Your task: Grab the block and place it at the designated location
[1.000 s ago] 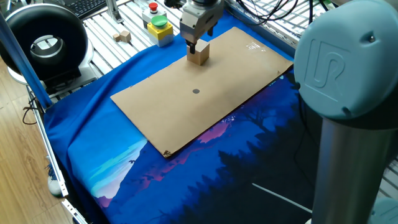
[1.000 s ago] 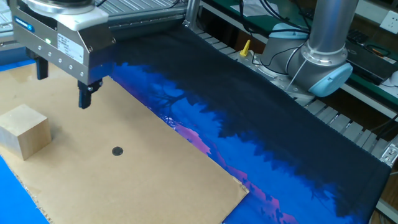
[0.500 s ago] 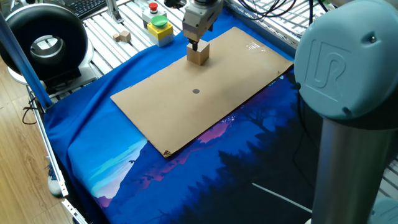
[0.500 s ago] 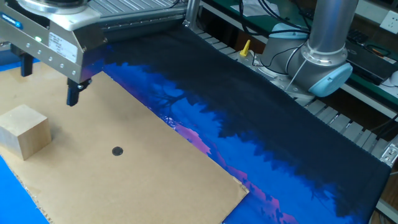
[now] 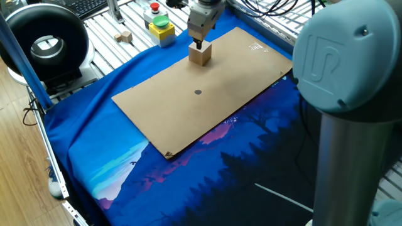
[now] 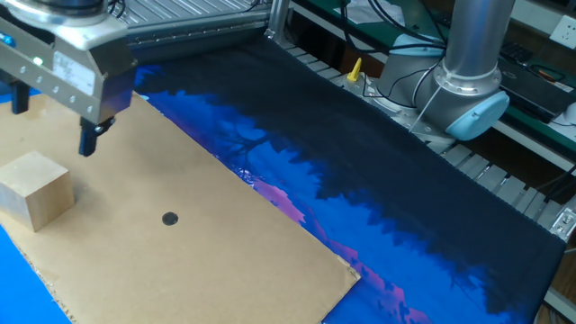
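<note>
The block [image 5: 200, 54], a light-tan wooden cube, rests on the brown cardboard sheet [image 5: 188, 119] near its far end; it also shows in the other fixed view [image 6: 34, 190]. The designated location is a small dark grey dot [image 5: 198, 92] on the sheet, apart from the block, and it shows in the other fixed view [image 6: 169, 218]. My gripper [image 5: 200, 43] hangs just above and behind the block. In the other fixed view the gripper [image 6: 54, 121] is open, with its fingers [image 6: 88, 142] spread apart and nothing between them.
A yellow box with red and green buttons [image 5: 161, 27] and a smaller pale cube [image 5: 124, 36] lie behind the sheet. A black round device [image 5: 44, 41] stands at far left. The arm's grey base [image 5: 352, 94] fills the right. Blue cloth [image 5: 125, 163] covers the table.
The gripper has moved leftward in the other fixed view, closer over the block, still open. The block and dot have not moved.
</note>
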You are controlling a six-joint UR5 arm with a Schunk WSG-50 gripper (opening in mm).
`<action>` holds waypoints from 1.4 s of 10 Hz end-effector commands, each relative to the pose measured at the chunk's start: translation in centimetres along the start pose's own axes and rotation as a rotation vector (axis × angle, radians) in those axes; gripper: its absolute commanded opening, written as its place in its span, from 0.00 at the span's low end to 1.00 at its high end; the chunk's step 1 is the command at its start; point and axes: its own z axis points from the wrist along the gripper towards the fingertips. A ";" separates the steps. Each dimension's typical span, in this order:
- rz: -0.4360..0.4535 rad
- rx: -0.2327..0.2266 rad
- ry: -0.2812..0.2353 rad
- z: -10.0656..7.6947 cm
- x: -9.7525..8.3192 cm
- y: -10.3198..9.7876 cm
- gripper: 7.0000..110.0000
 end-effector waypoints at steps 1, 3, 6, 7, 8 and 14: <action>0.001 -0.006 -0.021 1.1 -0.7 -0.2 0.79; 0.009 -0.012 -0.018 1.9 -0.7 0.0 0.57; 0.023 -0.045 -0.019 3.0 -0.7 0.9 0.57; 0.024 -0.045 -0.027 3.5 -0.9 0.9 0.57; 0.024 -0.044 -0.033 3.9 -1.0 0.9 0.57; 0.032 -0.032 -0.075 4.2 -1.9 0.6 0.57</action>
